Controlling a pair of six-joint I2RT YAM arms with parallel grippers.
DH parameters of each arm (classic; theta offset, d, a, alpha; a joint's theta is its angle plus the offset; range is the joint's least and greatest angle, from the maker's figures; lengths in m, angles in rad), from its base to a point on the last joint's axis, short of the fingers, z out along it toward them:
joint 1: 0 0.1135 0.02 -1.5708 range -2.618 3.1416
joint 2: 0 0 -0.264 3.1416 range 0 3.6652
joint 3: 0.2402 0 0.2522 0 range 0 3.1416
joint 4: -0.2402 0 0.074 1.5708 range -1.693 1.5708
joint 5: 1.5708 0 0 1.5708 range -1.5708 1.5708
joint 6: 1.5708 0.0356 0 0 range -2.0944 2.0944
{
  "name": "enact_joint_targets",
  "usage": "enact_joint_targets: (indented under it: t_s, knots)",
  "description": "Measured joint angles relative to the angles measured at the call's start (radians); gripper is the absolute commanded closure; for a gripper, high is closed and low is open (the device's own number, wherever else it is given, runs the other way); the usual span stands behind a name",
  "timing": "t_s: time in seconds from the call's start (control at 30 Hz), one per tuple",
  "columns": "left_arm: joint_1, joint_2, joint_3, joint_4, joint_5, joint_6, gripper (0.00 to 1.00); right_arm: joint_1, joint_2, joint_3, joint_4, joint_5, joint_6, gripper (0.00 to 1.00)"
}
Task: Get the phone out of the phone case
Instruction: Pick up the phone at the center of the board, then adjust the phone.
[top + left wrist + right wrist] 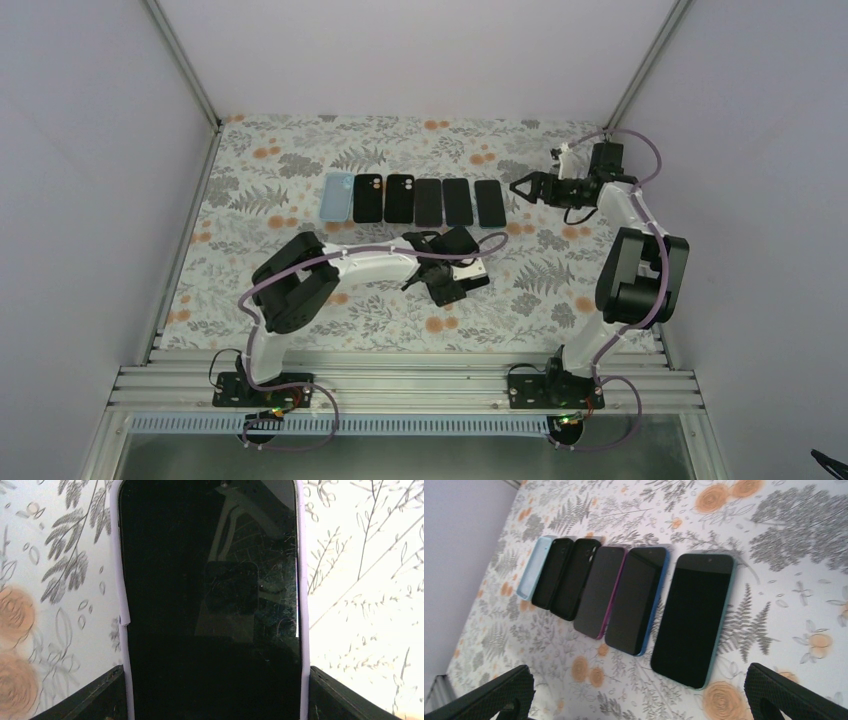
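Left jaws clamp the phone (210, 605) between them.

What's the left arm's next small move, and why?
Probably move the phone with the left gripper: its fingers flank both long edges of the lilac case, whose lip looks partly peeled on one side. Contact is clear. The right gripper hangs open beside the row of phones.

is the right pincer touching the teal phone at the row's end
Apart. Right wrist view: floral cloth shows between the right pincer and the teal phone.
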Motion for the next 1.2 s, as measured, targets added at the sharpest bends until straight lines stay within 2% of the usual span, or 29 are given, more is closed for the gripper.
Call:
enact_joint_targets:
  t_s: [0.3,0.43,0.77,0.9,1.07,1.2]
  knots:
    - [0.004,-0.097,-0.017,0.069,-0.052,-0.001,0.77,0.000,0.001,-0.139,0.014,-0.148,0.007,0.00]
    - [0.007,-0.123,-0.016,0.099,-0.077,-0.005,0.78,0.000,0.007,-0.176,0.014,-0.218,0.006,0.03]
    - [0.040,-0.126,-0.004,0.111,-0.120,-0.024,0.79,0.014,0.007,-0.238,0.043,-0.350,0.018,0.18]
    - [0.059,-0.128,0.021,0.121,-0.126,-0.037,0.80,0.032,0.007,-0.262,0.060,-0.385,0.025,0.19]
    - [0.077,-0.140,0.032,0.134,-0.128,-0.052,0.80,0.065,0.007,-0.268,0.069,-0.410,0.041,0.26]
    - [0.083,-0.140,0.047,0.134,-0.128,-0.060,0.80,0.097,0.007,-0.268,0.071,-0.436,0.042,0.38]
